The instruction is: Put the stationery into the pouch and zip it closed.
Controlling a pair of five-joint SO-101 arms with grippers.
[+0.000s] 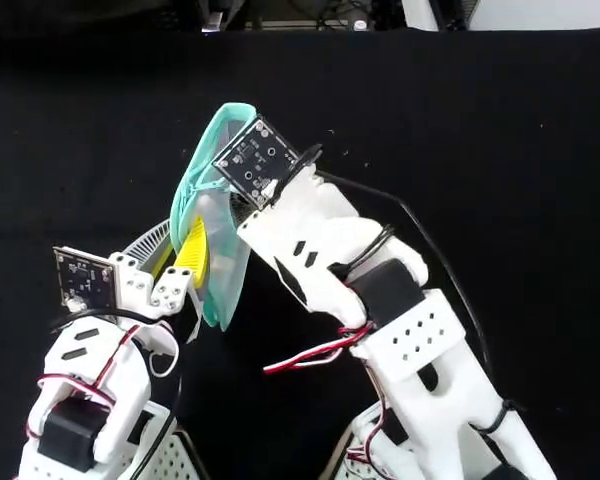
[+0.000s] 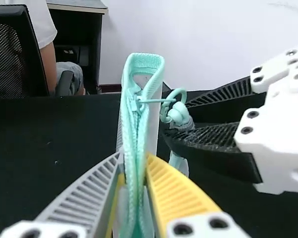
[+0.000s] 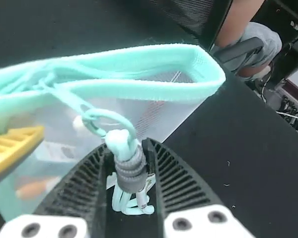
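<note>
The black tabletop (image 1: 500,120) takes up most of the high view. The right arm (image 1: 420,340) comes in from approx 5 o'clock and the left arm (image 1: 90,370) from 7 o'clock, and they meet a little to 10 o'clock of the centre.

Btw them is the pouch (image 1: 225,275). It has see-through walls w/ a mint zip band and stands on edge, its long side running from 7 to 12 o'clock. Some stationery (image 3: 35,188) shows dimly through the wall, so I judge the filling is done and the step in hand is the zipping.

The left hand (image 2: 134,166) is clenched on the pouch at its near end, w/ the grey and yellow fingers one on each side of the zip band. The right hand (image 3: 125,148) is grasping the pull cord (image 3: 129,166), w/ the knot pinched btw its black fingers. The slider (image 2: 135,101) sits about midway along the zip band. The teeth on the left hand's side look meshed, and a long open loop seems to be left beyond it.

To do it well:
- Left hand should not move, so the band has tension.
- Right hand should pull along the zip line toward 12 o'clock, not sideways, otherwise the slider may jam or the pouch may twist.
- Pull slowly, because the cord is thin and can slip out.
- Stop at the end stop.
</note>
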